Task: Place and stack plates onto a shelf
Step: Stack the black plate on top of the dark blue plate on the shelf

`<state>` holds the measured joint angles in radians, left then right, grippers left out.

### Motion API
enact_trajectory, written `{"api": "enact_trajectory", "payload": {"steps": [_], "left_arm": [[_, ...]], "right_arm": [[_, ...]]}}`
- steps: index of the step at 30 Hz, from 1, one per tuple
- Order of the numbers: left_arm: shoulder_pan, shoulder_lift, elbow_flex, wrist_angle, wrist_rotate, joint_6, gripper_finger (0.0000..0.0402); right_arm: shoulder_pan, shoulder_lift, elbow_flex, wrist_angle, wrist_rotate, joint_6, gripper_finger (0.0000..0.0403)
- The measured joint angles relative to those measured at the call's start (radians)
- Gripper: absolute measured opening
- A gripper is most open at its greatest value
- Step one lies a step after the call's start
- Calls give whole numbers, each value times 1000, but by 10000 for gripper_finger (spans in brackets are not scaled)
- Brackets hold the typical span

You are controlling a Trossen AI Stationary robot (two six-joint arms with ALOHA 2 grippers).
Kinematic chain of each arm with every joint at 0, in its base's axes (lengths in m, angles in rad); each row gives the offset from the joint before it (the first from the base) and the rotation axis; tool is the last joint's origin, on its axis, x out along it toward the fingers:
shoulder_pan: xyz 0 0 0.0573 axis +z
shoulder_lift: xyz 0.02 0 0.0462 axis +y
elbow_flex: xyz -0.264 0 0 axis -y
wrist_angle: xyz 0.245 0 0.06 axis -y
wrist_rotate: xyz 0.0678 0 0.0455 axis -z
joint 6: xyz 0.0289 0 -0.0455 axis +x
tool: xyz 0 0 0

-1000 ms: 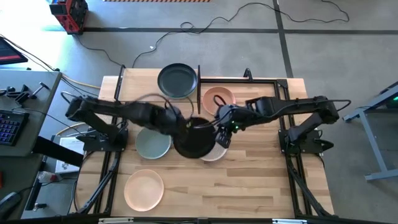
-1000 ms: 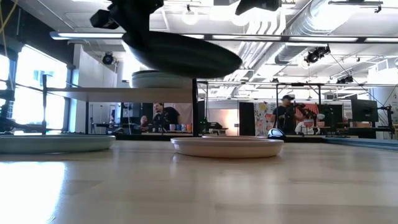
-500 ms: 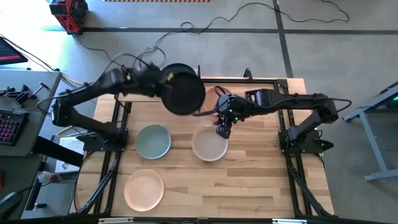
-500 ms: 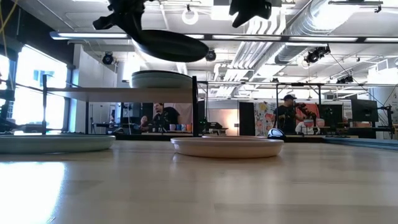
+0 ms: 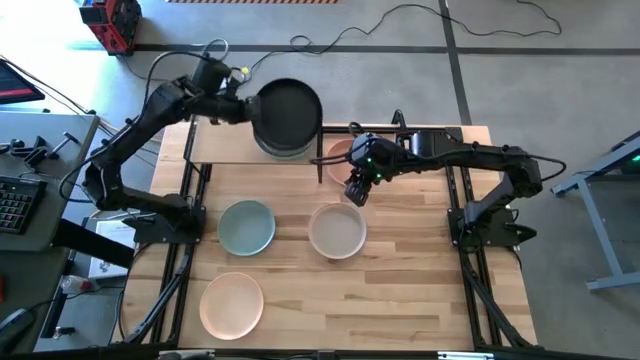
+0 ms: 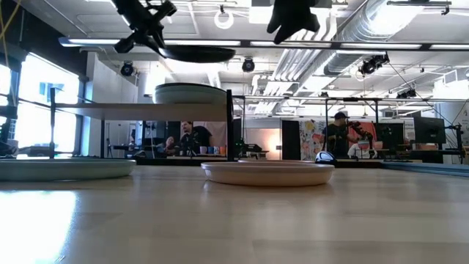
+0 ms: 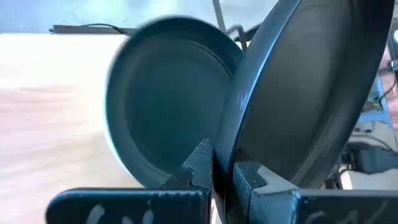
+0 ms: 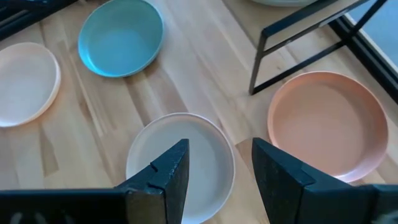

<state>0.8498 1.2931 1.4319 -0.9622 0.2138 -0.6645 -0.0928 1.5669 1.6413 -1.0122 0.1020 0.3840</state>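
My left gripper [image 5: 243, 106] is shut on a black plate [image 5: 288, 110] and holds it above the shelf [image 5: 225, 148], a raised light-wood board on black posts at the table's far side. The plate also shows in the low view [image 6: 196, 53]. Under it, a dark blue-grey plate [image 7: 168, 106] tops a stack [image 6: 189, 94] that rests on the shelf board. My right gripper [image 5: 355, 190] hangs open and empty over the table's middle, above a beige plate [image 8: 180, 162] and beside a salmon plate [image 8: 329, 124]. My left gripper pinches the black plate's rim [image 7: 229, 144] at the plate's left edge, one finger on each face. The fingers slope steeply down from the table's left. The plate is lifted clear, nearly level, over the stack on the shelf.
A pale green plate [image 5: 246, 227], the beige plate [image 5: 337, 231] and a cream-peach plate [image 5: 231, 303] lie on the tabletop. The salmon plate [image 5: 343, 154] lies right of the shelf's black post [image 8: 298, 37]. People stand in the room beyond [image 6: 338, 136].
My left gripper has carried the black plate up from over the table's middle toward the far edge, to above the shelf's stack. The plate was tilted and is now nearly level. My right gripper has drawn a little toward the far edge, still open.
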Motion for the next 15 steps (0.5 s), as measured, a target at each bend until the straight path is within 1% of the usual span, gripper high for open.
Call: {"api": "enact_trajectory", "payload": {"steps": [5,11,15], "left_arm": [[71,29,0,-10,33,46,8],[80,78,0,-11,52,80,8],[80,109,0,-12,73,93,8]], "right_arm": [[-21,0,0,0,3,1,154],[-27,0,0,0,58,26,154],[-27,0,0,0,59,26,154]]}}
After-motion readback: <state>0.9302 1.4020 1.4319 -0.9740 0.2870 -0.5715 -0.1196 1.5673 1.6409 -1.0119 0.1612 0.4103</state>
